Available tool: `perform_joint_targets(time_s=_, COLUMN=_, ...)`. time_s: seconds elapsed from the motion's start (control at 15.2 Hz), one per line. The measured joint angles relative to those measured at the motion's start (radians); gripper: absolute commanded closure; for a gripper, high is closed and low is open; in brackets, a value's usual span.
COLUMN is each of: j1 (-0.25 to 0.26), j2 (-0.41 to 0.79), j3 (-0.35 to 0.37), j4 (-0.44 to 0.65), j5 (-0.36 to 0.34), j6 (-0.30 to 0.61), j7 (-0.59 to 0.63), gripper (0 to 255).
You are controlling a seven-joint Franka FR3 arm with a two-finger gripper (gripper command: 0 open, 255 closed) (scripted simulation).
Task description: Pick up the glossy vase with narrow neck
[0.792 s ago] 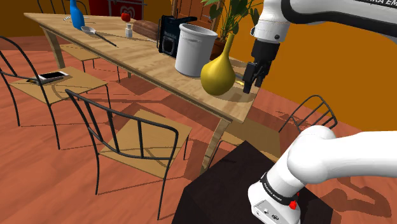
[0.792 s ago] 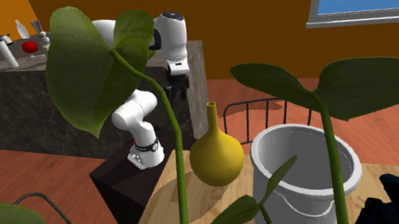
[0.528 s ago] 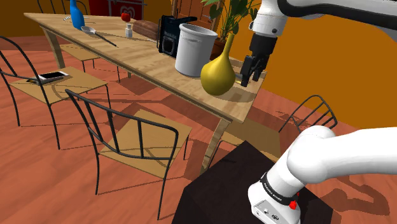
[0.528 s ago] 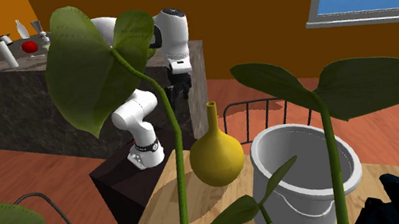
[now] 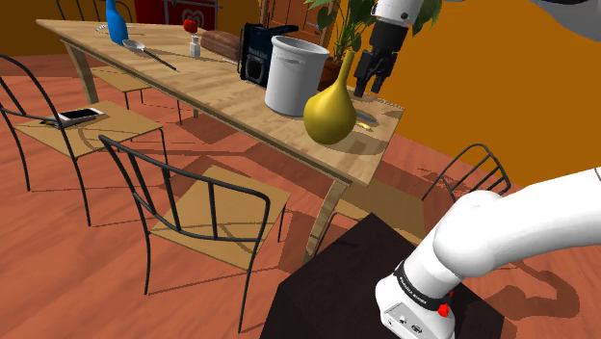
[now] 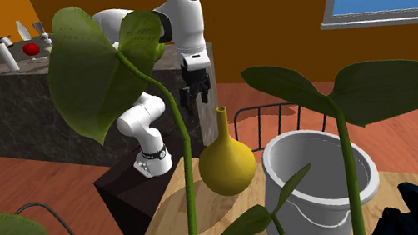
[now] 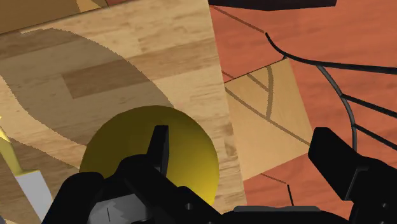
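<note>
You are looking at a glossy yellow vase with a round body and a long narrow neck (image 5: 330, 111) (image 6: 227, 165) (image 7: 124, 143). It is standing upright near the end of a long light wooden table (image 5: 222, 91), just beside a tall white cylindrical pot (image 5: 294, 72) (image 6: 321, 177).

Your all-black gripper (image 5: 366, 87) (image 6: 197, 104) (image 7: 245, 146) is hanging over the table, above the vase's body and close beside its neck on the shoulder view's right, touching nothing. Its fingers are standing wide apart. In the wrist view one finger (image 7: 159, 143) is overlapping the yellow body, while the other (image 7: 331, 149) is sitting over the red floor past the table's edge, so the vase is not lying between them.

A black boxy device (image 5: 255, 53) is sitting behind the pot, and large green plant leaves (image 6: 100, 69) are crowding the second exterior view.

The dark band at the arm's base (image 5: 421, 289) is carrying white lettering that is too small to read.
</note>
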Motion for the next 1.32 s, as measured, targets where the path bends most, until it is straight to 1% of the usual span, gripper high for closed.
perform_joint_targets(time_s=0.33, j1=-0.008, j2=0.141, j3=-0.048, j4=0.185, j5=0.002, j6=0.009, j7=-0.062, gripper=0)
perform_joint_targets(time_s=0.59, j1=-0.014, j2=0.250, j3=-0.081, j4=0.337, j5=0.019, j6=0.006, j7=-0.107, gripper=0)
perform_joint_targets(time_s=0.79, j1=-0.022, j2=0.356, j3=-0.112, j4=0.496, j5=0.042, j6=-0.019, j7=-0.150, gripper=0)
perform_joint_targets(time_s=0.86, j1=-0.025, j2=0.373, j3=-0.119, j4=0.526, j5=0.046, j6=-0.026, j7=-0.161, gripper=0)
perform_joint_targets(time_s=0.92, j1=-0.026, j2=0.382, j3=-0.121, j4=0.533, j5=0.049, j6=-0.020, j7=-0.163, gripper=0)
perform_joint_targets(time_s=1.06, j1=-0.026, j2=0.380, j3=-0.122, j4=0.510, j5=0.050, j6=0.003, j7=-0.165, gripper=0)
perform_joint_targets(time_s=1.32, j1=-0.026, j2=0.362, j3=-0.120, j4=0.435, j5=0.047, j6=0.061, j7=-0.163, gripper=0)
